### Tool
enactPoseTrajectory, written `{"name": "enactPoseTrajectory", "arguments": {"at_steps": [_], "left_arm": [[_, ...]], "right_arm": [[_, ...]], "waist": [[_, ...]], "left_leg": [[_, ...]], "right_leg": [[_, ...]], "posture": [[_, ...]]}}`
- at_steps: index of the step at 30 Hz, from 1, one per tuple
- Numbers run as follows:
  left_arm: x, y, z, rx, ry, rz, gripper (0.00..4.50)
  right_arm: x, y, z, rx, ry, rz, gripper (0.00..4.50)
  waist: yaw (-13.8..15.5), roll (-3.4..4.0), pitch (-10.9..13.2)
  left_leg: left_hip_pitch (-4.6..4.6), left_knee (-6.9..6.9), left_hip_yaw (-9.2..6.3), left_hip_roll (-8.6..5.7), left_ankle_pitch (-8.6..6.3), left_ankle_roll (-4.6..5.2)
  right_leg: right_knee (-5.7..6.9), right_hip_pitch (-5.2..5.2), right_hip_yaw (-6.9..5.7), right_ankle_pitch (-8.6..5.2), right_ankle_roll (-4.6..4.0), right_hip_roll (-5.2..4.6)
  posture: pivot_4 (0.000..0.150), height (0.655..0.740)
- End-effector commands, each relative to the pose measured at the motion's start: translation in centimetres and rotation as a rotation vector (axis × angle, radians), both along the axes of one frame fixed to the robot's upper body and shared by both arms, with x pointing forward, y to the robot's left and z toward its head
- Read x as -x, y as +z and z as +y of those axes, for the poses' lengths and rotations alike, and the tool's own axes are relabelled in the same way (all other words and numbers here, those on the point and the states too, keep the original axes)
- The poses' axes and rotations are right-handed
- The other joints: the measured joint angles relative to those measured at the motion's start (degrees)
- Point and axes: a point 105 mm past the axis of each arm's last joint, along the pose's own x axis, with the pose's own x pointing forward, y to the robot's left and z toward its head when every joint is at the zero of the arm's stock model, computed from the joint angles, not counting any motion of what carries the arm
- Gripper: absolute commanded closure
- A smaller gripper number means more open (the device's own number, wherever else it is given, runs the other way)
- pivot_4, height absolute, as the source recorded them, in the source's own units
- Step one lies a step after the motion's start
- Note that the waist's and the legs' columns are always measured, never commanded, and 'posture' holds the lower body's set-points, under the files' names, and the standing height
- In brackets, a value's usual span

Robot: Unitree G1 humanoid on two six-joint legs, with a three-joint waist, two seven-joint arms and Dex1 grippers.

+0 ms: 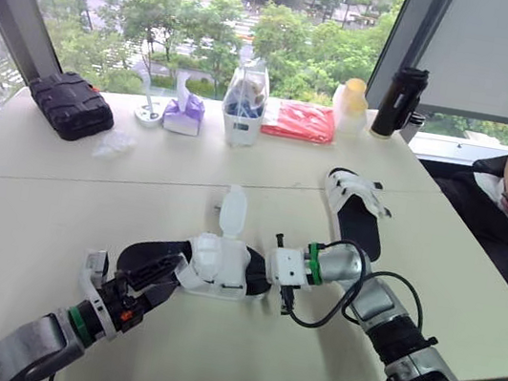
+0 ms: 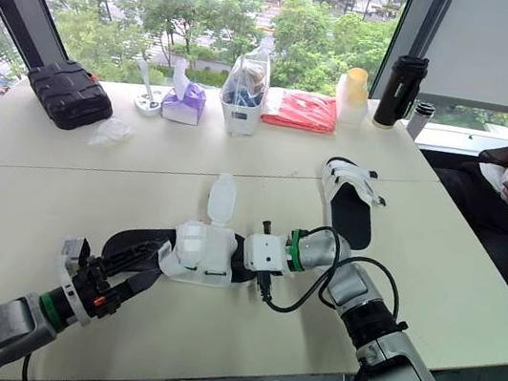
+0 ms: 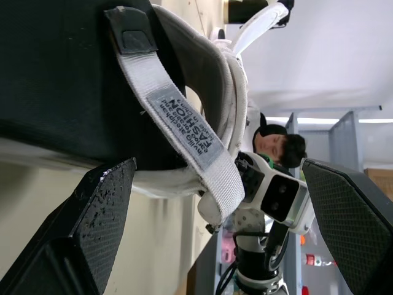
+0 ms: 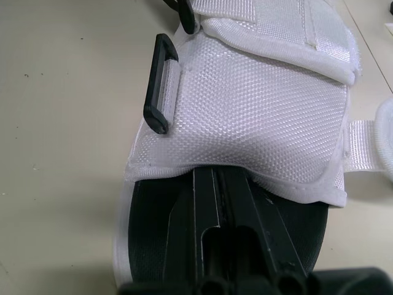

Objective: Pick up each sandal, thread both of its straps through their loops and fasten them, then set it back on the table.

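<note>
**Left eye view.** Item 1: near sandal (image 1: pixel 213 266), black sole with white upper, lay flat mid-counter (image 1: pixel 58 208). Its front strap (image 1: pixel 232 211) was unthreaded and stuck up from the white upper. The left gripper (image 1: pixel 154 281) was at the heel and the right gripper (image 1: pixel 266 270) at the toe, probably to brace the shoe from both ends.
Item 2: second sandal (image 1: pixel 358 207) rested well apart, farther back on the right, untouched.

**Right eye view.** Same arrangement, with each gripper at its own end of the near sandal.

**Left wrist view.** The fingers (image 3: pixel 92 221) were spread wide and released. The labelled heel strap (image 3: pixel 184 123) hung between them, ungrasped.

**Right wrist view.** The gripper was clenched, its fingers (image 4: pixel 202 203) together on the footbed with their tips at the edge of the white upper, likely pinning the sandal. The black loop (image 4: pixel 157 84) stood empty, so threading was not yet done.
</note>
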Motion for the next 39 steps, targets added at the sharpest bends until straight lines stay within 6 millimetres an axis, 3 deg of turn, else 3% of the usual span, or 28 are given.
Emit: {"name": "enactPoseTrajectory", "arguments": {"at_steps": [1,9,10,11,18,23,39], "left_arm": [[-1.2,-0.4,-0.1,0.012,0.027,0.031,0.02],[-2.2,-0.5,0.0,0.043,0.069,0.053,0.02],[-2.3,-0.5,0.1,0.049,0.080,0.053,0.54],[-2.4,-0.3,0.1,0.050,0.093,0.052,0.78],[-2.7,0.3,0.3,0.056,0.158,0.045,4.43],[-3.4,1.6,-0.5,0.064,0.184,0.028,4.48],[-1.0,4.8,0.6,-0.103,-0.056,-0.230,4.48]], "right_arm": [[1.2,-3.4,-0.7,0.124,0.013,0.086,4.50],[1.2,-3.4,-0.9,0.130,0.011,0.084,4.50],[1.2,-3.4,-0.9,0.132,0.012,0.084,4.50],[1.3,-3.4,-0.9,0.132,0.013,0.084,4.50],[1.3,-3.4,-0.8,0.135,0.018,0.084,4.50],[1.3,-3.4,-0.7,0.138,0.025,0.084,4.50],[1.3,-3.5,-0.7,0.147,0.036,0.086,4.50]], "waist": [[0.01,0.00,0.00],[0.07,0.00,0.00],[0.06,0.01,0.00],[0.03,-0.01,0.01],[0.01,-0.09,0.06],[0.05,-0.26,0.16],[-0.15,-0.28,0.23]], "left_leg": [[0.00,0.00,-0.01,0.00,0.00,0.00],[0.02,0.00,-0.03,0.00,0.01,-0.02],[0.02,0.00,-0.04,0.00,0.01,-0.02],[0.02,0.00,-0.04,0.00,0.01,-0.02],[-0.12,0.00,-0.04,0.00,0.01,-0.03],[-0.12,0.00,-0.05,0.00,0.01,-0.04],[-0.14,-0.12,-0.03,0.00,0.01,-0.03]], "right_leg": [[0.01,0.00,-0.01,0.00,0.00,0.00],[0.01,0.02,-0.01,0.01,0.00,0.00],[0.01,0.03,-0.02,0.01,0.00,0.00],[0.01,0.03,-0.02,0.00,0.01,0.00],[-0.02,-0.11,-0.02,0.00,0.01,0.00],[-0.02,-0.10,-0.03,0.00,0.01,-0.01],[-0.02,-0.21,-0.03,-0.02,-0.01,0.01]], "posture": [[0.150,0.7400],[0.150,0.7400],[0.150,0.7400],[0.150,0.7400],[0.150,0.7400],[0.150,0.7400],[0.150,0.7400]]}}
